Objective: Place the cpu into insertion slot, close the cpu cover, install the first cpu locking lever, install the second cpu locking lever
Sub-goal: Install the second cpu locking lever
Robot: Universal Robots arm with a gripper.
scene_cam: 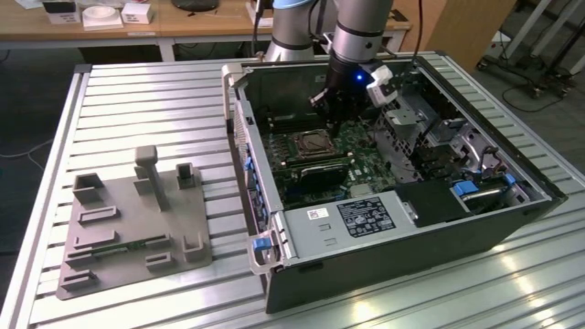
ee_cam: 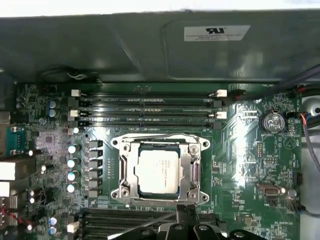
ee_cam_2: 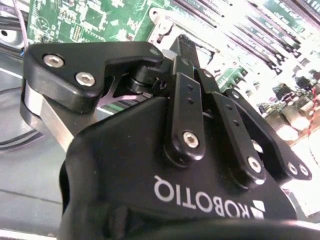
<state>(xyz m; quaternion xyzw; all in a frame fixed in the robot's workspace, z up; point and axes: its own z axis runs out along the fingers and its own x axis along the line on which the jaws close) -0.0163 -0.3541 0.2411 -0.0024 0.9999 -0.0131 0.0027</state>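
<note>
Sitting in the one insertion slot (ee_cam: 159, 172), one cpu (ee_cam: 159, 170) lies under its closed cpu cover (ee_cam: 190, 172); fingers (ee_cam: 186, 216) seemingly pressed together.

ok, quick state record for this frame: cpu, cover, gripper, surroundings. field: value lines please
cpu: silvery chip seated in the insertion slot, seen through the cover window
cpu cover: metal frame lying flat over the socket
gripper: tip at the socket's edge, beside the memory slots on the opposite side; in the exterior view it hangs just above the socket
fingers: shut, nothing between them
locking levers: position unclear
computer case: open on the slatted table
grey fixture: on the table, at the exterior view's left of the case
</note>
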